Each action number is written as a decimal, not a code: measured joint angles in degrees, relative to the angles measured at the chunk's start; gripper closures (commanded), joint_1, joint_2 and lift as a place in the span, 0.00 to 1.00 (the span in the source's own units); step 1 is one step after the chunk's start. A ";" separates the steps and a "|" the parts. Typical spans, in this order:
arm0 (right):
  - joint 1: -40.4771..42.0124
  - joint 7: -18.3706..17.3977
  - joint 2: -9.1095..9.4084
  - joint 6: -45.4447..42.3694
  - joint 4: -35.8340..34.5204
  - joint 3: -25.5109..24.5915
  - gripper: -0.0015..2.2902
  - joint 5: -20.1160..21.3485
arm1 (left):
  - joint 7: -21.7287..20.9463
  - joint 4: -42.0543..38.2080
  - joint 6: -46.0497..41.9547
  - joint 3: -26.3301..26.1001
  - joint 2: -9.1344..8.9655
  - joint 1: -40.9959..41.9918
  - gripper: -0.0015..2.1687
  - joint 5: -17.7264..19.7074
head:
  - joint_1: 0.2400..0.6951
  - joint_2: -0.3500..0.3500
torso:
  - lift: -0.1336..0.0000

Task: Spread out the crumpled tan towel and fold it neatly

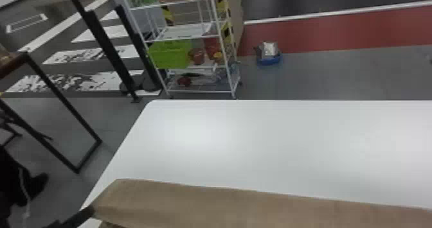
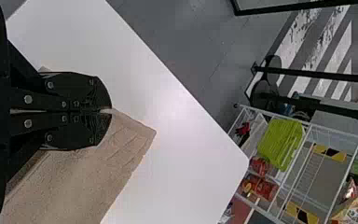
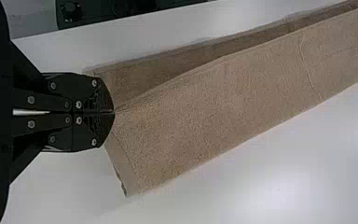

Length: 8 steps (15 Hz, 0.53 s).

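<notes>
In the head view my left gripper (image 1: pixel 86 212) is at the lower left, at the left end of the tan towel (image 1: pixel 225 205), which stretches as a long band along the near part of the table. The left wrist view has my left gripper (image 2: pixel 108 111) shut on an edge of the towel (image 2: pixel 88 172) near a corner. My right gripper (image 3: pixel 113 112) is shut on the towel (image 3: pixel 223 107) close to its other end, where the cloth doubles over, with a darker layer behind the front one.
The white table (image 1: pixel 273 140) extends beyond the towel. Past its far edge stands a white wire shelf (image 1: pixel 189 36) with a green basket (image 1: pixel 170 54). A black metal frame (image 1: pixel 66 113) is on the floor at the left, and a blue container (image 1: pixel 269 60) sits farther back.
</notes>
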 measured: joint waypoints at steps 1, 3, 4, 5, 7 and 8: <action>0.29 0.00 -0.03 -0.13 0.00 0.27 0.52 0.06 | -0.06 0.10 0.07 -0.15 0.00 0.02 0.65 -0.10 | 1.00 1.00 | 0.08; 0.48 0.00 -0.06 -0.50 0.01 0.09 0.52 0.10 | -0.13 0.26 0.52 -0.27 0.00 0.05 0.65 -0.17 | 1.00 1.00 | 0.08; 0.48 0.00 -0.07 -0.59 0.00 -0.25 0.52 0.04 | -0.13 0.30 0.87 -0.19 0.00 0.04 0.65 -0.17 | 1.00 1.00 | 0.08; 0.49 0.00 -0.07 -0.63 -0.06 -0.60 0.52 -0.05 | -0.13 0.29 1.26 -0.02 0.00 0.02 0.65 -0.14 | 1.00 1.00 | 0.08; 0.91 0.00 -0.10 -0.99 -0.10 -1.26 0.52 -0.18 | -0.43 0.14 2.24 0.51 0.00 0.02 0.65 -0.06 | 1.00 1.00 | 0.08; 1.35 0.00 -0.14 -1.59 -0.06 -1.46 0.52 -0.18 | -0.60 0.14 2.58 0.68 0.00 0.04 0.65 -0.05 | 1.00 1.00 | 0.08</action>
